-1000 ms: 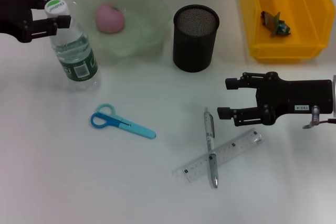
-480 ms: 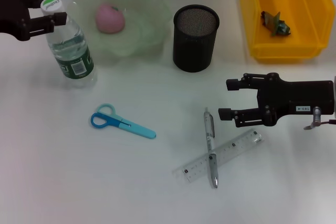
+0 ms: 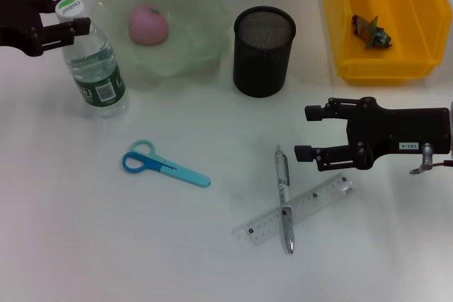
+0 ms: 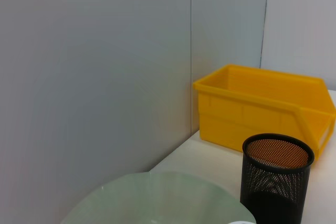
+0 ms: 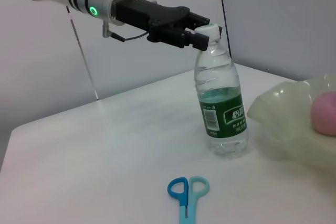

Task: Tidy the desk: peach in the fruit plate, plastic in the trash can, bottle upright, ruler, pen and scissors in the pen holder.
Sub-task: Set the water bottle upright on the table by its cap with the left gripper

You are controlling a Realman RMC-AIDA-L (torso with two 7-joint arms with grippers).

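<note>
The clear bottle [image 3: 95,68] with a green label stands upright at the far left, and my left gripper [image 3: 65,16] is shut on its neck just under the white cap; the right wrist view shows the same bottle [image 5: 220,108] and left gripper [image 5: 203,31]. A pink peach [image 3: 147,24] lies in the pale green fruit plate [image 3: 202,5]. Crumpled plastic [image 3: 371,32] lies inside the yellow trash can [image 3: 340,40]. The black mesh pen holder [image 3: 263,51] stands between them. Blue scissors [image 3: 164,164] lie flat on the table. A silver pen [image 3: 283,196] lies across the clear ruler [image 3: 315,201]. My right gripper [image 3: 309,132] hovers open just right of the pen.
The white table runs bare at the front left. A grey wall panel stands behind the desk. The left wrist view takes in the plate rim [image 4: 157,198], the pen holder [image 4: 275,182] and the trash can [image 4: 252,114].
The left gripper has shifted the bottle a little to the left and brought it more upright. The right arm has barely moved.
</note>
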